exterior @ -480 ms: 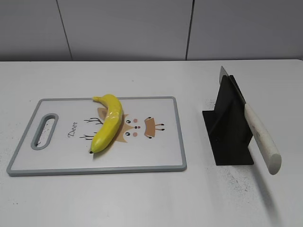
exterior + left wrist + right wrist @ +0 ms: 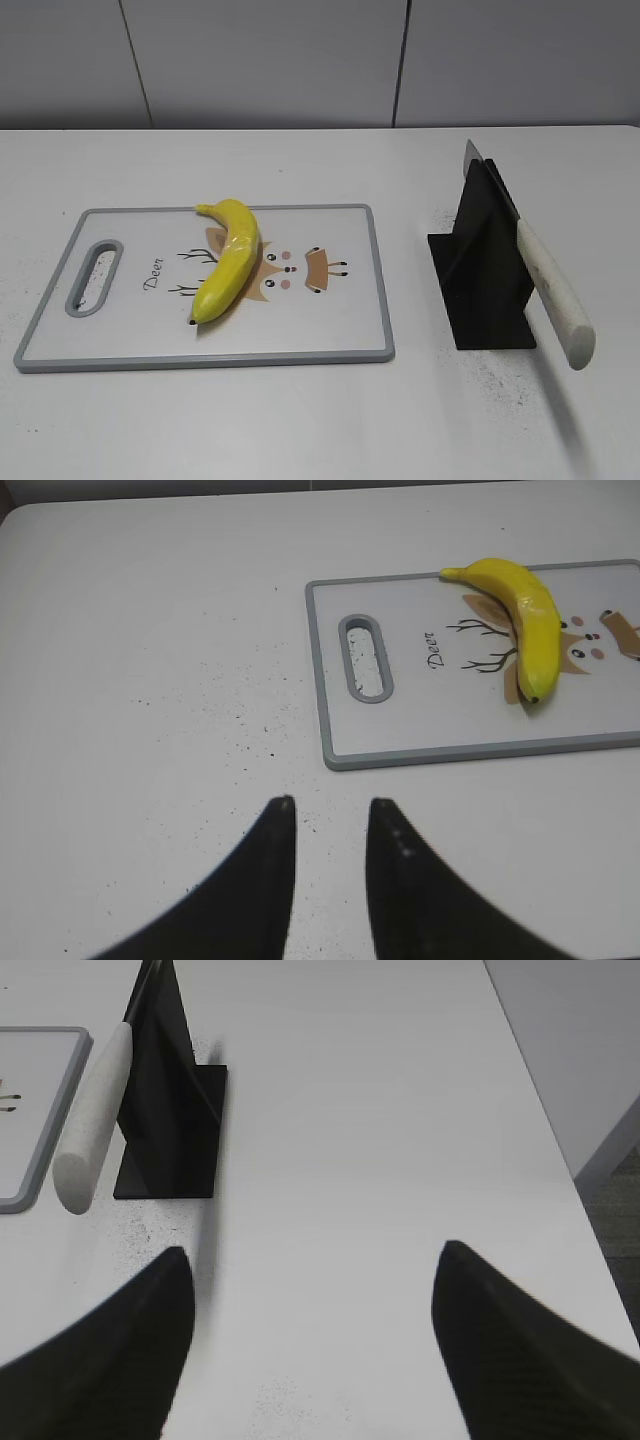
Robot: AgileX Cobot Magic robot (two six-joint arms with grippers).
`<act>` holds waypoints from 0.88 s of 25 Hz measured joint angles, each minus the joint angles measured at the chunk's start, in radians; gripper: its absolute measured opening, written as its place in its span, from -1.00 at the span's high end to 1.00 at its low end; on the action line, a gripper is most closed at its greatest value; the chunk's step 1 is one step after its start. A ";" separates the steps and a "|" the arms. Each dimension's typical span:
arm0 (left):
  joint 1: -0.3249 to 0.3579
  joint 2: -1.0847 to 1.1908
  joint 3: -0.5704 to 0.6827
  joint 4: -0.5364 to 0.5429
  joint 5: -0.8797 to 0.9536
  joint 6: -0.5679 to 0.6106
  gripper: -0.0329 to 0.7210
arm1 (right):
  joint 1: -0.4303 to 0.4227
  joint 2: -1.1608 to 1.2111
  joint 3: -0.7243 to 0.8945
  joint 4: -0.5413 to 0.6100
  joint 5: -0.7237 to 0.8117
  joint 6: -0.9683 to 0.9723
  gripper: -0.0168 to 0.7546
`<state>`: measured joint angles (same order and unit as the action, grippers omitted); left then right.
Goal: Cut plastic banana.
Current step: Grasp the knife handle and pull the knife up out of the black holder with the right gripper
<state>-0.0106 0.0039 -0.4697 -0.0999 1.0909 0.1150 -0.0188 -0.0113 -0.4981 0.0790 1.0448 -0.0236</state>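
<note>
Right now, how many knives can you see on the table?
1. The knife sits slanted in the black holder, right of the cutting board, white handle toward the camera. None appears hidden elsewhere.

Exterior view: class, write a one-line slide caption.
Plastic banana lies uncut on the deer-print cutting board; the white-handled knife rests in its black stand.

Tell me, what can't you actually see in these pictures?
- Knife blade: mostly hidden inside the black holder, exterior view.
- Cutting board: right end cut off by the left wrist view's edge.
- Both arms: outside the exterior view; only the left gripper and right gripper fingertips show.
</note>
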 joint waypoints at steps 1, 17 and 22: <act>0.000 0.000 0.000 0.000 0.000 0.000 0.31 | 0.000 0.000 0.000 0.000 0.000 0.000 -0.50; 0.000 0.000 0.000 0.000 0.000 0.000 0.30 | 0.000 0.199 -0.129 0.004 0.076 0.000 -0.54; 0.000 0.000 0.000 0.000 0.000 0.000 0.30 | 0.000 0.320 -0.242 0.026 0.093 0.000 -0.59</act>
<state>-0.0106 0.0039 -0.4697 -0.0999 1.0909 0.1150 -0.0188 0.3085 -0.7405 0.1046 1.1382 -0.0236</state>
